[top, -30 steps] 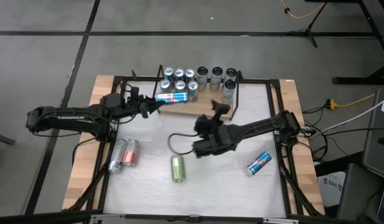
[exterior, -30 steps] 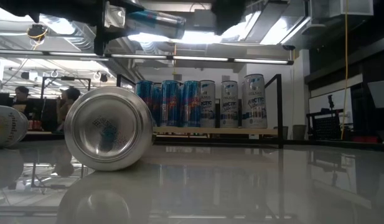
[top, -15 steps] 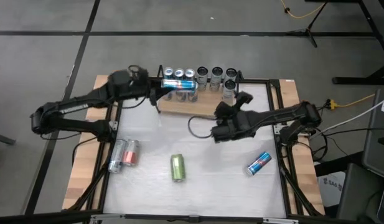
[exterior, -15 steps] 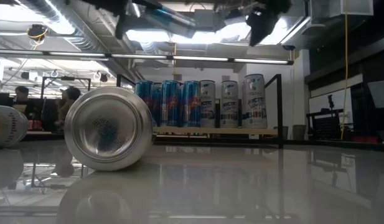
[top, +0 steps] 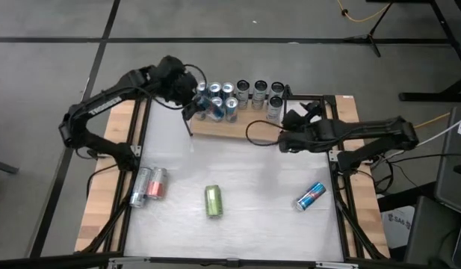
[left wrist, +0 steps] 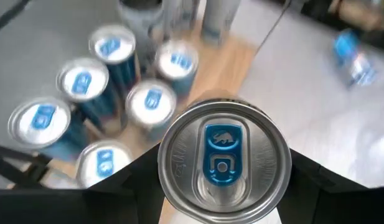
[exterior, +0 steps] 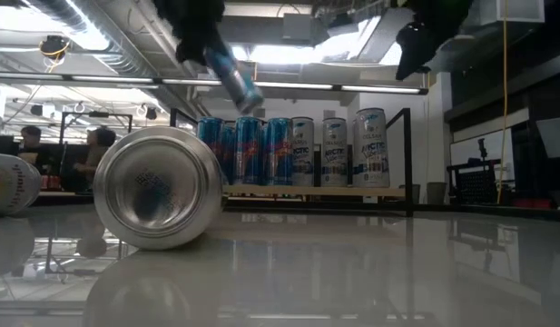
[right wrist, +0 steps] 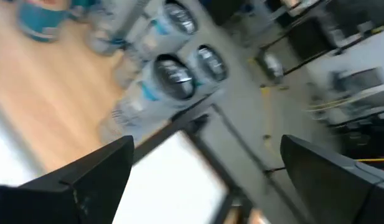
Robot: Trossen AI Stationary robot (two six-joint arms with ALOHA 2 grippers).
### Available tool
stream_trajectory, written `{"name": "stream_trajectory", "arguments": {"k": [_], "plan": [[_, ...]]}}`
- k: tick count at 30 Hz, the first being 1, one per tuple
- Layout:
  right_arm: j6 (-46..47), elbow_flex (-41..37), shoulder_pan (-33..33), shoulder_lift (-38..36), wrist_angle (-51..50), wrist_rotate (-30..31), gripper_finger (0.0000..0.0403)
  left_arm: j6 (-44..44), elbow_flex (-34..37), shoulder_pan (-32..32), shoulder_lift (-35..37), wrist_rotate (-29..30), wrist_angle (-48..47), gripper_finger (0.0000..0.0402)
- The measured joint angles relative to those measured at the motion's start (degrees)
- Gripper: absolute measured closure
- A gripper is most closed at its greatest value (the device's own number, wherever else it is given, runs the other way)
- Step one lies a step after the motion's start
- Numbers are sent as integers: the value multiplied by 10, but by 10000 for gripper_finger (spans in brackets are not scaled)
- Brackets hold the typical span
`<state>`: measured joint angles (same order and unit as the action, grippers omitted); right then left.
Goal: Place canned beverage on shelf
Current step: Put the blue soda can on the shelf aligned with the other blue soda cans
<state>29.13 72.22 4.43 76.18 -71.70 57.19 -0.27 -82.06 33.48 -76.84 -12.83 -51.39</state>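
My left gripper [top: 191, 96] is closed around a blue canned beverage [exterior: 234, 74], holding it tilted in the air above the left end of the shelf [top: 237, 127], over the blue cans [top: 215, 97] already standing there; its silver top [left wrist: 224, 163] fills my wrist view. My right gripper [top: 294, 118] hangs with its fingers spread wide and nothing between them, by the shelf's right end near the grey cans [top: 260, 93]
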Motion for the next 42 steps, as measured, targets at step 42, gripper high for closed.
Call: {"name": "stream_trajectory", "arguments": {"k": [42], "plan": [[-291, -121, -90, -16, 417, -429, 10, 219, -5, -10, -156, 149, -133, 180]]}}
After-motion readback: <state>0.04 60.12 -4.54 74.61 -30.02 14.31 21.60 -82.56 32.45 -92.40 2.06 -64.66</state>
